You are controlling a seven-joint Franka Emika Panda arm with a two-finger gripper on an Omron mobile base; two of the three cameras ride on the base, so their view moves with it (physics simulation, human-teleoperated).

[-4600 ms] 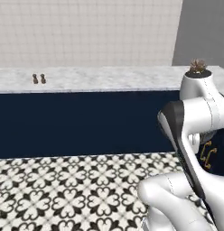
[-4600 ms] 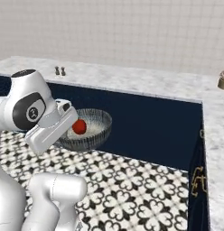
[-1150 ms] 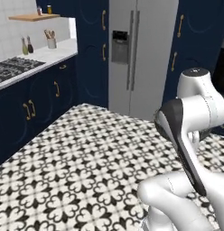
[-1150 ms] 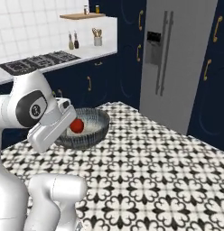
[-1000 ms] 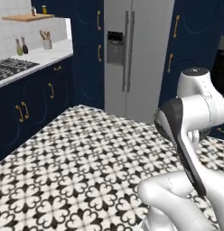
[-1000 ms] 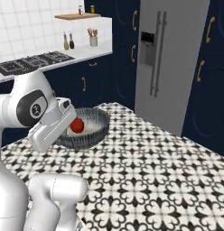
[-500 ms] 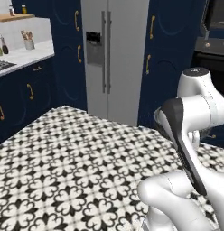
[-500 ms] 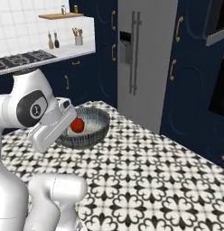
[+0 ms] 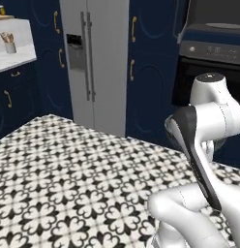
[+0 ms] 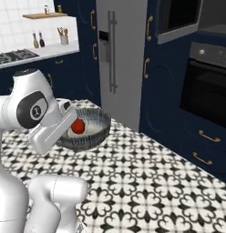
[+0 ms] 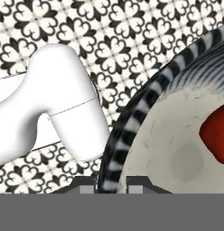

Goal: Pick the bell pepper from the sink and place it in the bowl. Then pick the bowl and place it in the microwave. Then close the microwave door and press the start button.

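The bowl (image 10: 85, 129) sits in the middle left of the right base view, up in the air above the black and white floor (image 10: 146, 182). The red bell pepper (image 10: 78, 126) lies inside the bowl, near its left side, partly behind the white arm.

In the hand view, the bowl's striped rim (image 11: 132, 122) curves from the bottom middle up to the upper right. The pale inside of the bowl is on the right, and a bit of the red bell pepper (image 11: 216, 131) shows at the right edge. The gripper (image 11: 111, 184) is at the bottom middle, and its two dark tips sit close together with the bowl's rim between them. It is closed narrow on the rim and holds the bowl.

In the right base view, a tall grey fridge (image 10: 119, 54) stands at the top middle. A black oven (image 10: 208, 82) is on the right. The microwave (image 10: 178, 18), with its door open, is in the upper right, above the oven.
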